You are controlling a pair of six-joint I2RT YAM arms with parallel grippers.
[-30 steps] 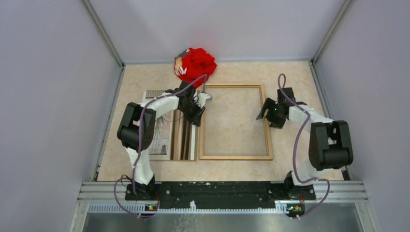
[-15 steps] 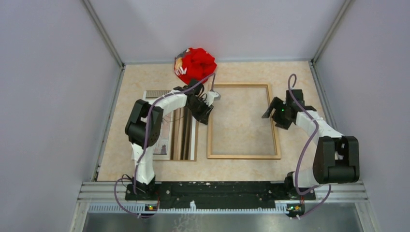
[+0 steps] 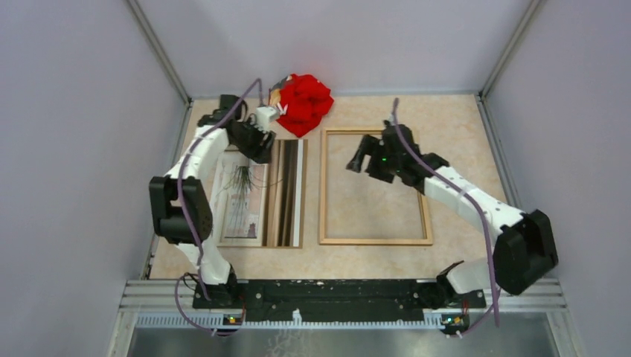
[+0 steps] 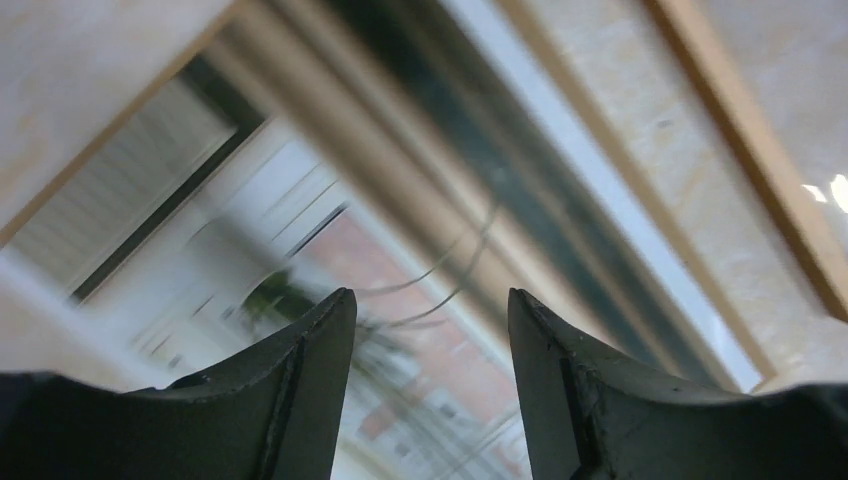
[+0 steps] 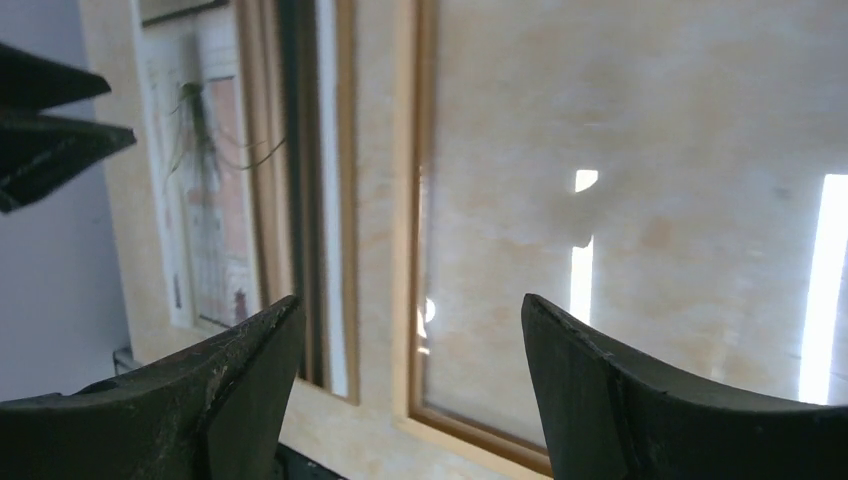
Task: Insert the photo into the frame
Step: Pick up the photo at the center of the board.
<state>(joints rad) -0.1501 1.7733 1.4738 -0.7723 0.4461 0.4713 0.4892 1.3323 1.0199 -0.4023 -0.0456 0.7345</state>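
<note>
The photo (image 3: 245, 201) lies picture-up on the left of the table, showing a window, a trailing plant and brown curtains. The wooden frame (image 3: 376, 241) lies flat to its right, a narrow gap between them. My left gripper (image 3: 257, 147) is open and empty above the photo's top edge; in the left wrist view its jaws (image 4: 430, 295) stand apart over the plant in the photo (image 4: 300, 240). My right gripper (image 3: 357, 161) is open and empty above the frame's upper part. In the right wrist view its jaws (image 5: 410, 300) span the frame's left rail (image 5: 415, 200), with the photo (image 5: 210, 200) beyond.
A crumpled red cloth (image 3: 301, 103) lies at the back of the table, just behind my left gripper. Grey walls close in the table on three sides. The arm bases and a black rail (image 3: 335, 291) run along the near edge.
The frame slid a little to the right, then stayed put. My left gripper swung from the frame's left rail over to the photo's top. My right gripper moved from the frame's right rail leftward over the frame.
</note>
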